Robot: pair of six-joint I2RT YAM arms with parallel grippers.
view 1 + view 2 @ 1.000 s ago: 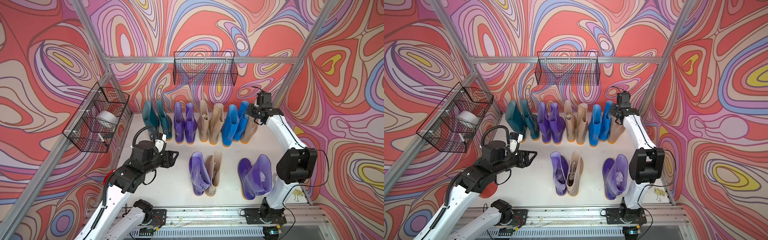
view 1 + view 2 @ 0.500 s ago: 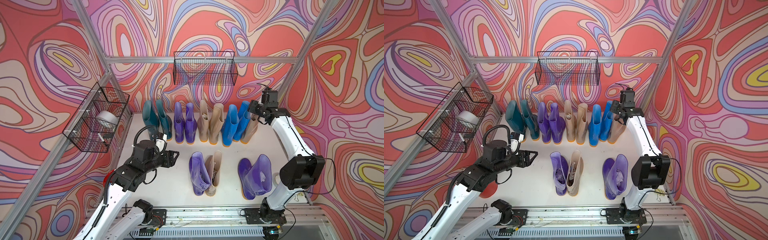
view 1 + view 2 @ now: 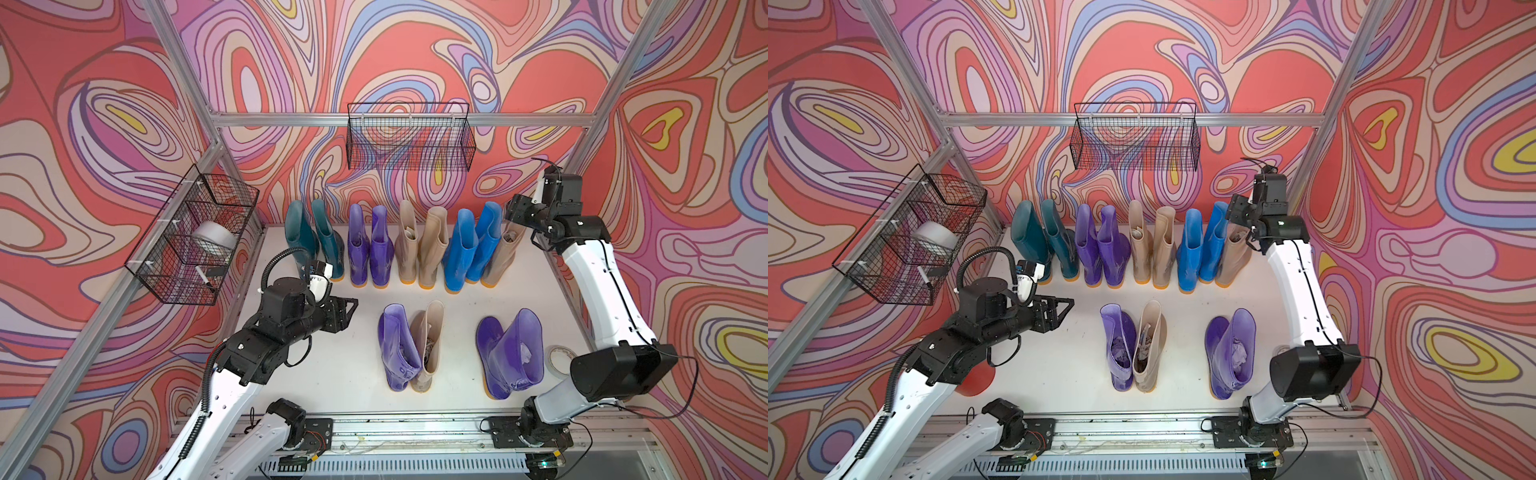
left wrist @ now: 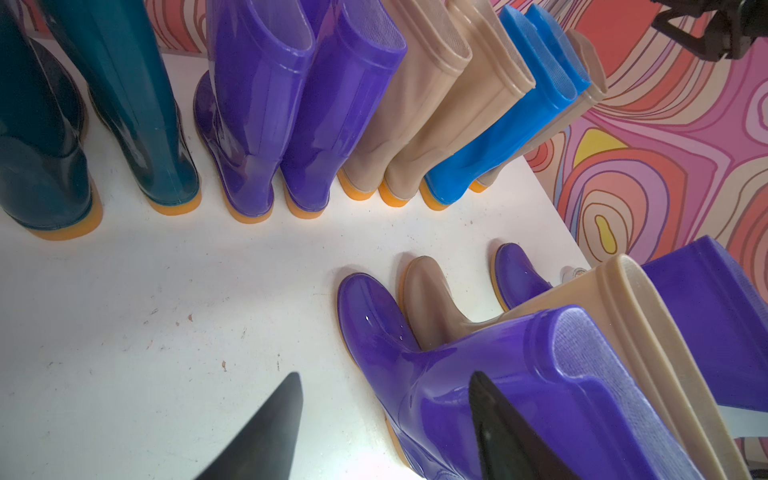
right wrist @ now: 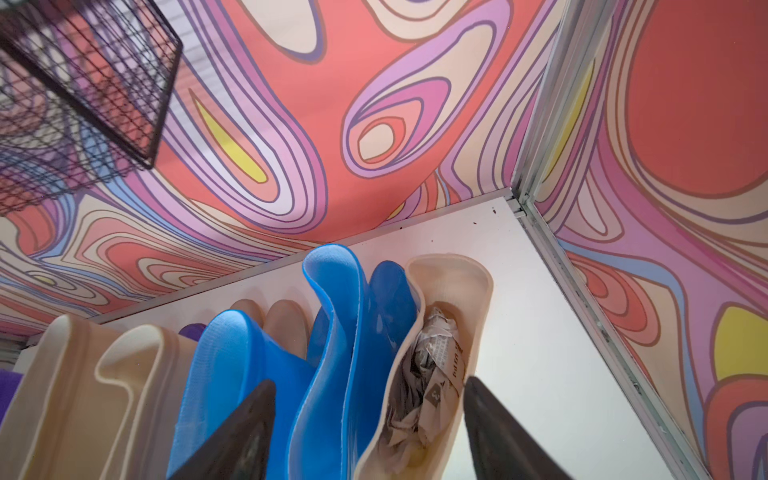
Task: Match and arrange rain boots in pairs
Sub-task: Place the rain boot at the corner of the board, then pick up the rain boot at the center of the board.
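Note:
Along the back wall stand rain boots in pairs: teal (image 3: 316, 237), purple (image 3: 372, 245), beige (image 3: 419, 245) and blue (image 3: 469, 245), then a lone beige boot (image 3: 500, 257) stuffed with paper (image 5: 432, 361). Nearer the front, a purple boot (image 3: 397, 345) stands against a beige one (image 3: 428, 345), and a single purple boot (image 3: 511, 353) stands to their right. My right gripper (image 3: 509, 212) (image 5: 370, 380) hovers open above the lone beige boot's top, holding nothing. My left gripper (image 3: 351, 307) (image 4: 384, 374) is open, left of the front purple boot (image 4: 457, 374).
A wire basket (image 3: 409, 141) hangs on the back wall. Another wire basket (image 3: 195, 245) on the left wall holds a tape roll (image 3: 214, 241). A second tape roll (image 3: 559, 359) lies by the right arm. Aluminium posts frame the white table (image 3: 324, 374).
My right gripper has opened wider and risen up and to the right, away from the top of the lone beige boot. The left arm has barely moved.

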